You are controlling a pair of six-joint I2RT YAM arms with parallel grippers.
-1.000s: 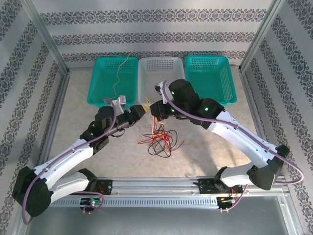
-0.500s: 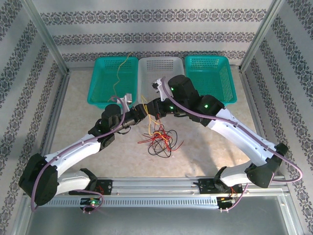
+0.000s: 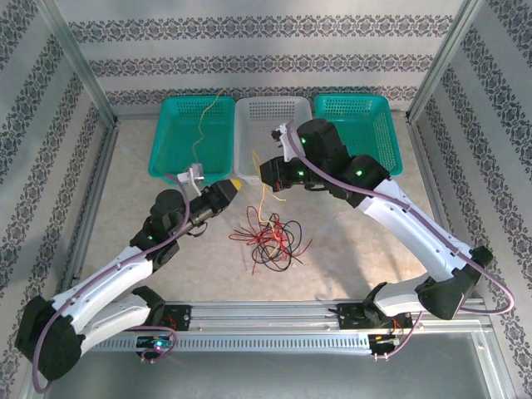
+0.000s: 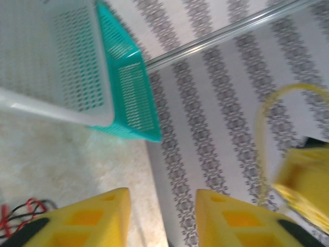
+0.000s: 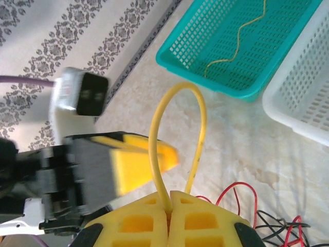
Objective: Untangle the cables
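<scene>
Entry: yellow cable, pinched in my closed right claw, a loop standing above the tips. From there it hangs near-ward into the heap of red and black cables on the worktop. My left claw, jaws apart and empty, sits just left of that strand and looks the nearer to take it.

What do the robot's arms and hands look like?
The left arm and right arm are white tubes with chunky black joints and small glowing green lights. A thick purple cable runs along each. The left hand and right hand each have two blocky yellow fingers with hollow square pockets.
</scene>
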